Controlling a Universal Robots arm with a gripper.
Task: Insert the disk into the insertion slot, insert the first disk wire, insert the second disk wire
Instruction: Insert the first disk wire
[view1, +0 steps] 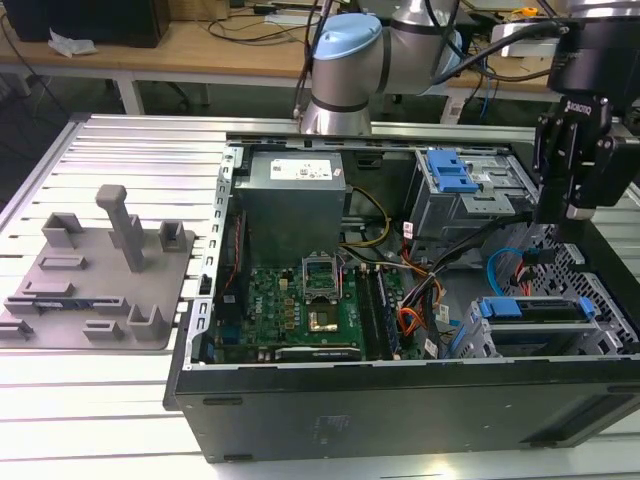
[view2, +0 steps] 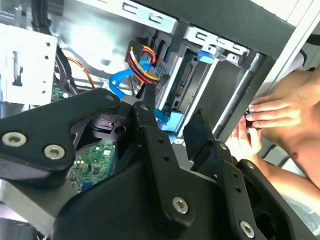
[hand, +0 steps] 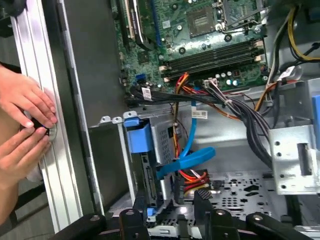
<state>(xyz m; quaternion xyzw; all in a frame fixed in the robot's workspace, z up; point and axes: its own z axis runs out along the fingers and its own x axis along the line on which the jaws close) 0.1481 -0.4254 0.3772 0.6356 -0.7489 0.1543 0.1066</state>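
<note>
The gripper (view1: 568, 212) hung over the case (view1: 400, 400) at the exterior view's right, its 2 fingers (hand: 134, 219) spread apart and holding nothing. The disk (view1: 532, 312) lay nearer the exterior camera than the gripper, seated in the slot (view1: 470, 338). Its blue carrier end faced up toward the gripper, and its long edge ran across the exterior view from left to right. In the first wrist view the fingers stood either side of the cage's end. 1 flat blue wire (hand: 187, 159) and 1 red-yellow-black bundle (hand: 194, 178) ran toward the disk; whether either was plugged in could not be told. A person's 2 hands (hand: 27, 105) were at the table's edge, well apart from the gripper.
</note>
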